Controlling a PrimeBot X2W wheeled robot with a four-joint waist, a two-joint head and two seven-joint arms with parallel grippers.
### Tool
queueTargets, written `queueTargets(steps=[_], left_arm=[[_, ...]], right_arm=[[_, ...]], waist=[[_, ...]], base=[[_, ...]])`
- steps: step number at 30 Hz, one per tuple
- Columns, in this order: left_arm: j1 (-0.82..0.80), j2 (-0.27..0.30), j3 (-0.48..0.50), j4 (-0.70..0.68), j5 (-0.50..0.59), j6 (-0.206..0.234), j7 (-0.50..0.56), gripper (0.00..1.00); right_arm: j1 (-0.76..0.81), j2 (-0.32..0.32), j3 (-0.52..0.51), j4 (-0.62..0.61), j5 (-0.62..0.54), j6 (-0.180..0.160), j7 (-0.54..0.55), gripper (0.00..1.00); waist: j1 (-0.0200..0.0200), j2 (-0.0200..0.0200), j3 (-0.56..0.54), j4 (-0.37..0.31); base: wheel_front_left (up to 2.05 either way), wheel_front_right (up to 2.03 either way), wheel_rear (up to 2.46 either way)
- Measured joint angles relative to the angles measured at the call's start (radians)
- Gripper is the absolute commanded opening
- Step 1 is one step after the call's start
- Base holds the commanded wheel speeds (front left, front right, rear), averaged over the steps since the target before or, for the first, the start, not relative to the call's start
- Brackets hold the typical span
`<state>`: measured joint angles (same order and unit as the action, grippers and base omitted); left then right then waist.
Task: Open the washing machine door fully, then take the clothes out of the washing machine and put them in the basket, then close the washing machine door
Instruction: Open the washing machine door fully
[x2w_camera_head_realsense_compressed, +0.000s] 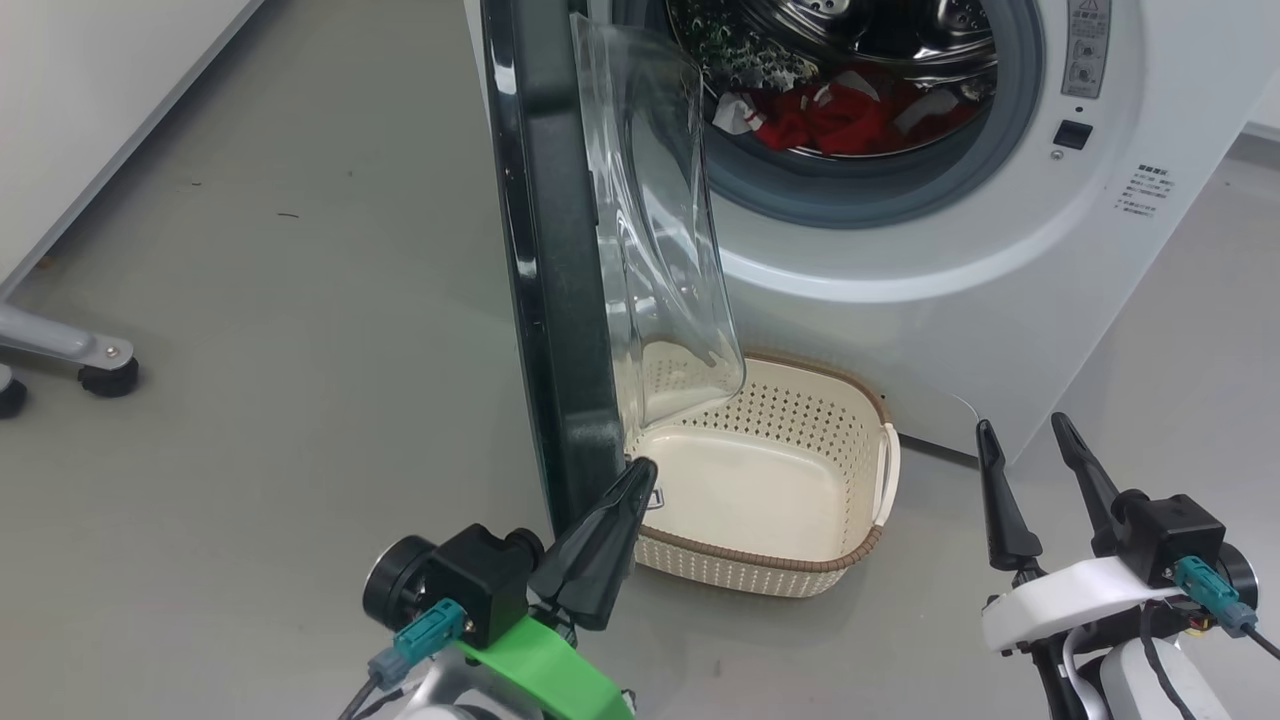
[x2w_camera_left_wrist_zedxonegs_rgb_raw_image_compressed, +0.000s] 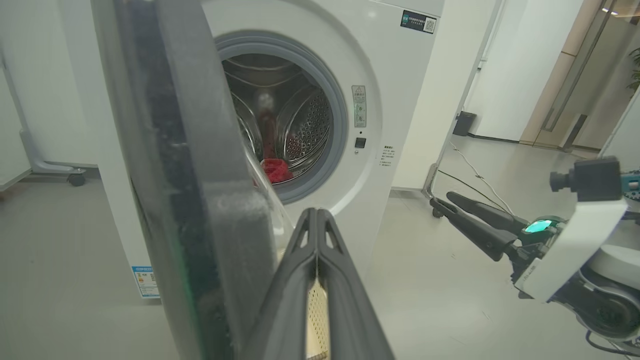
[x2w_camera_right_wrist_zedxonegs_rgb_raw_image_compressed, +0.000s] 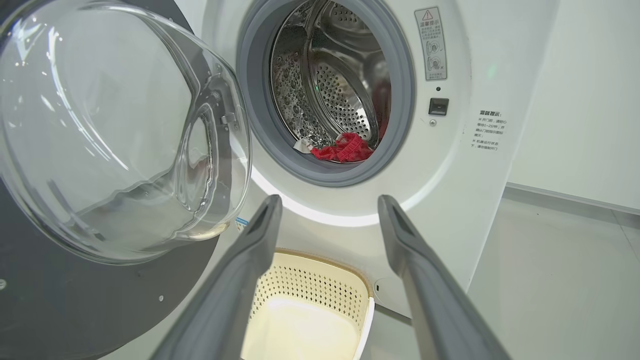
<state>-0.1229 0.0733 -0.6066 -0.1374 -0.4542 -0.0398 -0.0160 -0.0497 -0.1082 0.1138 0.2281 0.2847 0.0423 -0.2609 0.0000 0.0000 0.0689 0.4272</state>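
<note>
Clothes (x2w_camera_head_realsense_compressed: 840, 115) are lying in a red heap with white patches at the bottom of the steel drum (x2w_camera_head_realsense_compressed: 900, 30), just behind the grey rubber seal (x2w_camera_head_realsense_compressed: 800, 195) of the washing machine (x2w_camera_head_realsense_compressed: 950, 290), which is standing on the floor (x2w_camera_head_realsense_compressed: 280, 350) with its round opening uncovered. The washing machine door (x2w_camera_head_realsense_compressed: 560, 380) is standing swung out toward the robot, roughly square to the machine's front, showing its black ring (x2w_camera_head_realsense_compressed: 545, 250) edge-on in the head view while its clear glass bowl (x2w_camera_head_realsense_compressed: 660, 250) is bulging to the right, hanging above the far left part of the basket (x2w_camera_head_realsense_compressed: 800, 575). The basket is sitting on the floor right against the foot of the machine, below the opening, its cream bottom showing bare inside the brown rim. The left gripper (x2w_camera_head_realsense_compressed: 643, 468) is hovering low with its two dark fingers (x2w_camera_head_realsense_compressed: 600, 550) pressed together, holding nothing, its tip pointing at the lower edge of the door just beside the basket's near left corner; whether it is touching the door I cannot tell. The right gripper (x2w_camera_head_realsense_compressed: 1022, 425) is hanging to the right of the basket, well apart from the door, its fingers spread wide with nothing between them, pointing toward the machine's opening.
</note>
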Motion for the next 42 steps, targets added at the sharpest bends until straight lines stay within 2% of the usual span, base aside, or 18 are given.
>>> queueTargets(steps=[10,28,42], left_arm=[[0.016,0.009,0.015,0.051,-0.008,0.018,0.043,0.0],[0.016,-0.001,0.042,0.102,-0.02,0.036,0.041,0.0],[0.022,-0.006,0.098,0.132,-0.03,0.089,-0.004,0.0]], right_arm=[[0.0,0.006,-0.004,0.003,-0.02,0.01,0.0,1.0],[-0.003,0.012,-0.04,0.003,-0.032,0.027,0.0,1.0],[-0.004,0.017,-0.053,0.002,-0.044,0.036,0.0,1.0]], waist=[[0.0,0.0,0.02,-0.019],[0.0,0.0,0.045,-0.025],[0.0,0.0,0.054,-0.012]], base=[[0.0,0.0,0.0],[0.0,0.0,0.0],[0.0,0.0,0.0]])
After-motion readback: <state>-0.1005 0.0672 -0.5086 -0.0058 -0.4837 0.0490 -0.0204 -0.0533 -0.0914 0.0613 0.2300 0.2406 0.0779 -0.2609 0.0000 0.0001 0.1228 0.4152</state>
